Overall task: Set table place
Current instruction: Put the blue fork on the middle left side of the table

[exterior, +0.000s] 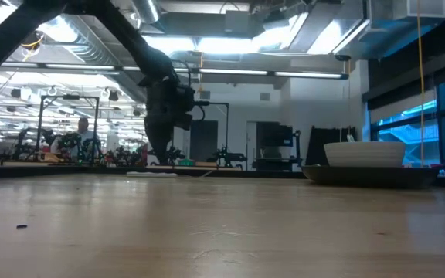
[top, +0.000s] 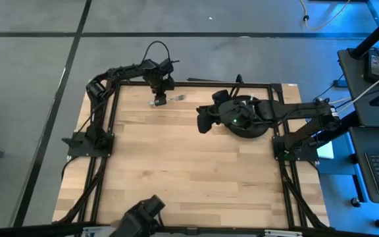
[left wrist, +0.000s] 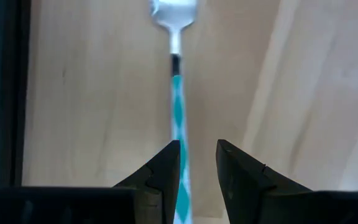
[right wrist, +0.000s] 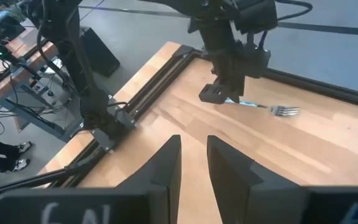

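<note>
The fork (left wrist: 179,93) has a silver head and a teal-and-white patterned handle. It lies flat on the table (top: 189,171) near the far edge; its tines (right wrist: 284,111) show in the right wrist view. My left gripper (left wrist: 197,152) is open and points down over the handle's end, which runs along the inner edge of one finger. The white bowl (exterior: 364,153) sits in the black plate (exterior: 369,174) at the table's far right. My right gripper (right wrist: 193,152) is open on nothing and hovers just left of the plate (top: 247,129). No spoon is in view. My left gripper comes from above with its fingers along the fork's handle end (left wrist: 182,180), which lies on the table beside one finger (left wrist: 166,165). I cannot tell whether that finger touches it.
Black frame rails (top: 104,131) edge the table on the left and right. The near half of the tabletop (top: 189,191) is bare wood. A dark arm-like device shows at the near edge. A person (exterior: 83,131) shows far behind the table.
</note>
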You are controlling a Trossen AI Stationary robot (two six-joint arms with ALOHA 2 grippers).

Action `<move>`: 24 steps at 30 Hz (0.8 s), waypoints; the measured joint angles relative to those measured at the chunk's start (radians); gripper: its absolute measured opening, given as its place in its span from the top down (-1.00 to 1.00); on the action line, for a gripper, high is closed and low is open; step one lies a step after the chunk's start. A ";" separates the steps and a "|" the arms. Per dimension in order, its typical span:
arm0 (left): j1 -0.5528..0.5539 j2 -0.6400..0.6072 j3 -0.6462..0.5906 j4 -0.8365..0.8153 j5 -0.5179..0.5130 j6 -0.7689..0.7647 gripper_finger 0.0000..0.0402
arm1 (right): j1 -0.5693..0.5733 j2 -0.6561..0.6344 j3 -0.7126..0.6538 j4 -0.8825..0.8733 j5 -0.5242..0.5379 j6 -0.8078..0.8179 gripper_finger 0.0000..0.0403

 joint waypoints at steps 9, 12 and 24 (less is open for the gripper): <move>0.065 0.009 0.000 0.000 0.119 0.018 0.51 | 0.000 0.000 0.000 0.000 0.000 -0.001 0.60; 0.070 0.009 0.000 -0.005 0.155 0.019 0.51 | 0.000 0.000 0.000 0.001 0.000 -0.001 0.60; 0.058 0.069 0.000 -0.046 0.165 -0.023 0.51 | 0.000 0.000 0.000 0.003 0.002 0.002 0.60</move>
